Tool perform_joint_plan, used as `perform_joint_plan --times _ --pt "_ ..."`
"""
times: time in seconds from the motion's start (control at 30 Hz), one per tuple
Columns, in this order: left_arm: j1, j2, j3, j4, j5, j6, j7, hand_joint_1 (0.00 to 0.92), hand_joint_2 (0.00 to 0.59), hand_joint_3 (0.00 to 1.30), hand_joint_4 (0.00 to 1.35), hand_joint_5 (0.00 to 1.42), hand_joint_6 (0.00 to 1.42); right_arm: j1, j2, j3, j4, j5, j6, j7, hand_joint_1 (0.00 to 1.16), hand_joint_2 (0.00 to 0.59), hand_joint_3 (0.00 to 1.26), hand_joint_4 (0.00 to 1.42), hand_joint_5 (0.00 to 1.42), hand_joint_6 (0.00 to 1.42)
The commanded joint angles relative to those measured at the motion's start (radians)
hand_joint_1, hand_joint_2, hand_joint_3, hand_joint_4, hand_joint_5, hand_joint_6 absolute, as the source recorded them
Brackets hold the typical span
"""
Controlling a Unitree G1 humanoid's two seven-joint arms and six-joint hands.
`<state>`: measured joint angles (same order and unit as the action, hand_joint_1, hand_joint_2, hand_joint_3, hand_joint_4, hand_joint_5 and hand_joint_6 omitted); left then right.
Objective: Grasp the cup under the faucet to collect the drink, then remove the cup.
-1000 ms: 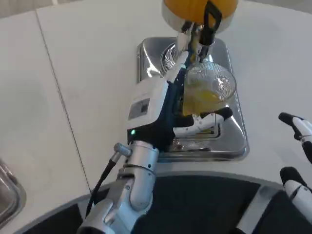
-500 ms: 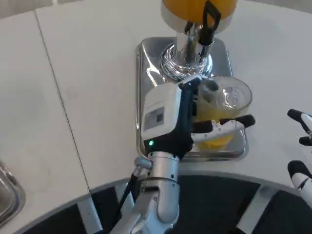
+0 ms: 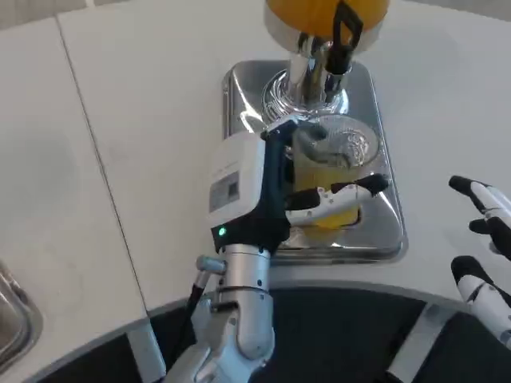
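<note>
Head view | white table (image 3: 144, 120) | steel tray (image 3: 383, 215) (glossy) | left hand (image 3: 263, 191) grips cup (image 3: 331, 159)

Left hand (image 3: 275, 187) reaches forward, fingers curled (gripping); right hand (image 3: 483, 247) waits, fingers apart.

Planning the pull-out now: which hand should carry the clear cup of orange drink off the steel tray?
Left. The left hand already grips the clear cup of orange drink; the right hand hangs open off the steel tray.
</note>
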<state>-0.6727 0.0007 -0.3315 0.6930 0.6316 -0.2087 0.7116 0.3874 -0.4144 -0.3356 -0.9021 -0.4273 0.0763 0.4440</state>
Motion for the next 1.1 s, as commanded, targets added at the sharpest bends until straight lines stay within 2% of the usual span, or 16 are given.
perform_joint_plan --times 0.03,0.37,0.53,0.63,0.93,1.1 --pt "0.019 0.038 0.013 -0.057 -0.005 -0.028 -0.005 0.716 0.0 1.05 1.19 1.32 1.42 -0.008 -0.014 0.018 0.006 -0.004 0.013 0.009 0.06 0.495 0.02 0.0 0.17 0.24" --pt "0.069 0.158 0.073 -0.117 -0.023 -0.039 -0.032 0.735 0.0 1.04 1.18 1.29 1.42 -0.036 -0.022 0.058 0.011 -0.01 0.02 0.008 0.07 0.508 0.03 0.0 0.18 0.26" --pt "0.102 0.204 0.101 -0.152 -0.038 -0.046 -0.049 0.733 0.0 1.04 1.18 1.29 1.42 -0.038 -0.034 0.051 0.012 -0.004 0.016 0.011 0.07 0.516 0.03 0.0 0.18 0.26" --pt "0.143 0.246 0.126 -0.2 -0.048 -0.053 -0.065 0.732 0.0 1.04 1.18 1.29 1.42 -0.035 -0.036 0.046 0.015 -0.002 0.017 0.007 0.07 0.519 0.03 0.0 0.18 0.26" --pt "0.25 0.303 0.228 -0.359 -0.083 -0.026 -0.127 0.731 0.0 1.04 1.18 1.29 1.42 -0.039 -0.035 0.074 0.001 -0.035 0.0 -0.002 0.07 0.538 0.04 0.0 0.17 0.26" --pt "0.317 0.316 0.258 -0.479 -0.095 -0.032 -0.179 0.731 0.0 1.04 1.18 1.29 1.42 -0.048 -0.043 0.08 0.007 -0.062 -0.024 -0.005 0.08 0.539 0.04 0.0 0.17 0.25"
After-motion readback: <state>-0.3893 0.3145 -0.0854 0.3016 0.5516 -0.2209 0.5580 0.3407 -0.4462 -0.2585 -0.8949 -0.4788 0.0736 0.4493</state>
